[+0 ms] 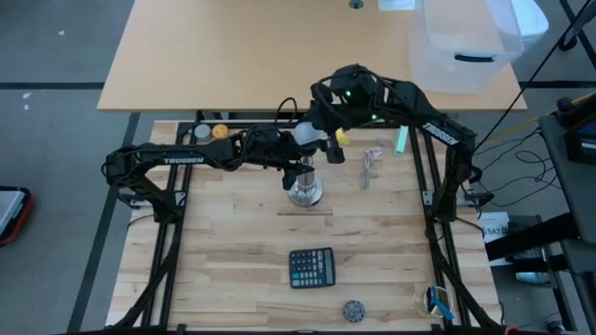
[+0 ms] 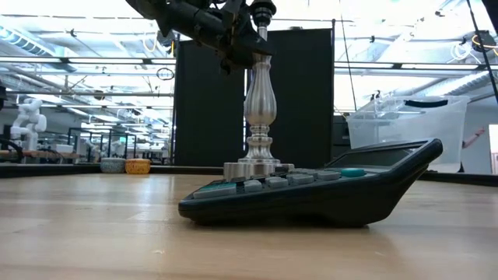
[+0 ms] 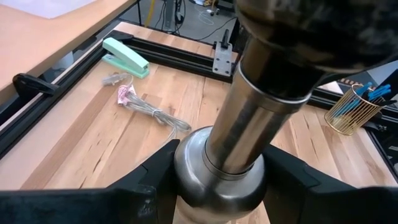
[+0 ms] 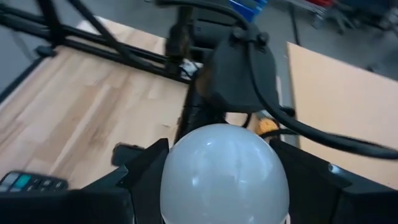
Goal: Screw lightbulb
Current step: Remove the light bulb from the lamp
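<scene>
On the worktop (image 1: 233, 242) the stand (image 1: 304, 191) sits at centre. The calculator (image 1: 311, 268) lies at its 6 o'clock, the orange pot (image 1: 220, 131) at 10 (by the far rail), the stapler (image 1: 401, 140) at 2, and the pen cup (image 1: 436, 301) at 4, near the corner.

A light wooden table (image 1: 233, 251) is seen carrying a silver stand (image 1: 304, 191), a dark calculator (image 1: 311, 268), a green stapler (image 1: 401, 140), a pen cup (image 1: 431, 301), an orange pot (image 1: 220, 131) and a small round grey object (image 1: 353, 309).
</scene>
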